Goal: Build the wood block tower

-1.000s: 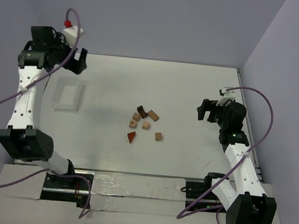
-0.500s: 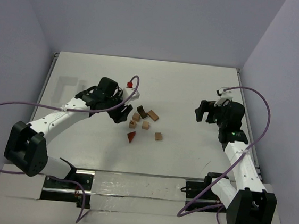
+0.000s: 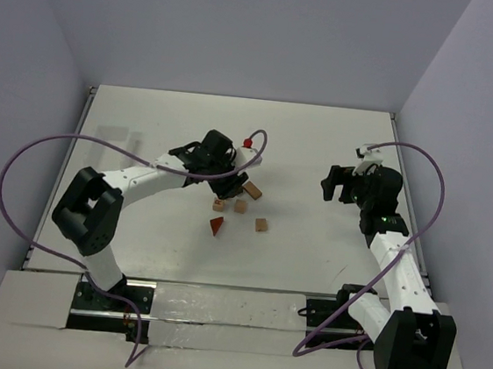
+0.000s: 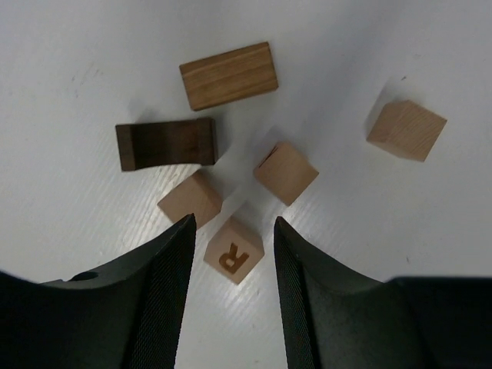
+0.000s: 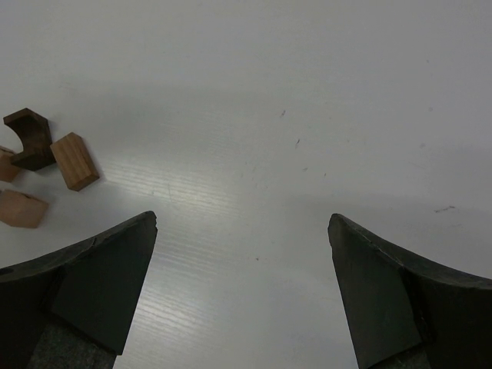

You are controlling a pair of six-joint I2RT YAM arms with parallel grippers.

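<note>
The blocks lie loose on the white table, not stacked. In the left wrist view I see a tan cube marked R (image 4: 233,250), two tan cubes (image 4: 191,198) (image 4: 286,172) just beyond it, a fourth tan cube (image 4: 406,130) to the right, a dark brown arch piece (image 4: 165,143) and a reddish-brown bar (image 4: 228,75). My left gripper (image 4: 233,231) is open and hovers over the R cube (image 3: 219,204), one finger on each side. A red-brown wedge (image 3: 217,225) lies nearer the bases. My right gripper (image 3: 339,184) is open and empty, right of the blocks.
The right wrist view shows bare table between its fingers (image 5: 131,269), with the arch (image 5: 29,137) and bar (image 5: 74,160) at far left. Purple cables loop off both arms. A metal rail (image 3: 216,305) runs along the near edge. Walls close the table's far and side edges.
My left arm has swung from the far left rear down and right to the block cluster, its open gripper now over the R cube. The right arm has barely moved.
</note>
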